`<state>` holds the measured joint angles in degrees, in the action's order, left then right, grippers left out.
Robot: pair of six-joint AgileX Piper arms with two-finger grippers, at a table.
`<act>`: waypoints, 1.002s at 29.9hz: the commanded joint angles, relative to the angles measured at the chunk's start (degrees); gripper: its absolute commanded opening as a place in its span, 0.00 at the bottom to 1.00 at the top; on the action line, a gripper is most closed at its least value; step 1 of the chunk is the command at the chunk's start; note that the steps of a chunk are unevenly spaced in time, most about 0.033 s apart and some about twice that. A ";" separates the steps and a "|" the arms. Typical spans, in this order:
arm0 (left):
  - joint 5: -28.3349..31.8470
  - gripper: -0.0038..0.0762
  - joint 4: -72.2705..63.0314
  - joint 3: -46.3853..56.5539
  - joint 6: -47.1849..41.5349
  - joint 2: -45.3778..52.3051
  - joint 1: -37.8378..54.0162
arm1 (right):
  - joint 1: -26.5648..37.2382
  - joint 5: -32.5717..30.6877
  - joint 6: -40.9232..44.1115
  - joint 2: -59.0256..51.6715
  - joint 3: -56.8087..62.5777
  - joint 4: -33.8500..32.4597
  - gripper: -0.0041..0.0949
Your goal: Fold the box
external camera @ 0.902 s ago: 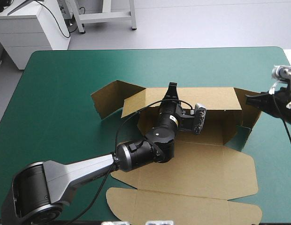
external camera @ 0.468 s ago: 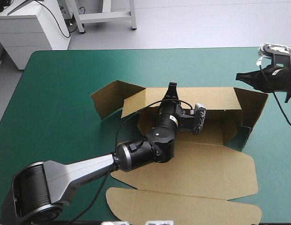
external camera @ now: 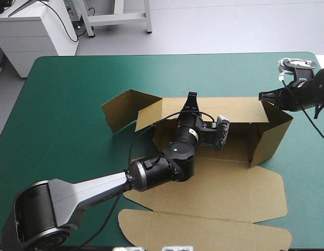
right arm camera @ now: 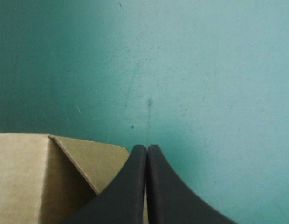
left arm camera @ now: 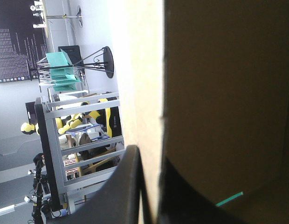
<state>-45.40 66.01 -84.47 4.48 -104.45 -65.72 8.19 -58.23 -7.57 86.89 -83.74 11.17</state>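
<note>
Box (external camera: 224, 183), brown board, part-raised at mid-table (external camera: 73, 104), long axis 9-to-3 o'clock: left gripper (external camera: 191, 99) pinched all but closed on its 12 o'clock far wall (external camera: 235, 110); right gripper (external camera: 262, 96), fingers together and empty, nearer the 3 o'clock end wall (external camera: 272, 133), at its top corner, contact unclear.

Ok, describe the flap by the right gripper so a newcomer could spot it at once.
On the teal-green table lies a half-folded brown box. Go to its right end: the flap stands upright there, beside the shut right gripper, unlike the left-end flap, which splays outward.
</note>
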 commanded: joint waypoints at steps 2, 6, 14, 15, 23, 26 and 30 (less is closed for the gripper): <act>5.74 0.04 -7.37 0.05 -0.52 0.38 -1.17 | -0.03 0.34 -2.48 -4.44 -0.82 4.11 0.02; 5.84 0.04 -7.38 0.05 -0.52 0.38 -1.17 | -0.03 2.91 -2.74 -8.03 5.83 5.26 0.02; 5.84 0.04 -7.38 0.05 -0.52 0.38 -1.17 | -0.03 16.97 -13.44 -17.68 24.15 19.06 0.02; 5.84 0.04 -7.38 0.05 -0.52 0.38 -1.17 | -0.03 17.66 -14.71 -18.50 25.17 20.68 0.02; 6.25 0.04 -7.25 0.05 -0.52 0.38 -1.17 | -0.03 19.05 -21.32 -23.35 30.56 23.03 0.02; 6.91 0.04 -7.25 0.05 -0.52 0.38 -1.17 | -0.03 17.49 -24.33 -23.85 30.56 23.03 0.02; 7.34 0.04 -7.25 0.05 -0.52 0.38 -1.17 | -0.03 15.03 -25.11 -23.83 30.56 21.01 0.05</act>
<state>-45.52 66.01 -84.36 4.54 -104.45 -65.72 8.29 -40.58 -31.13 64.64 -51.81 29.77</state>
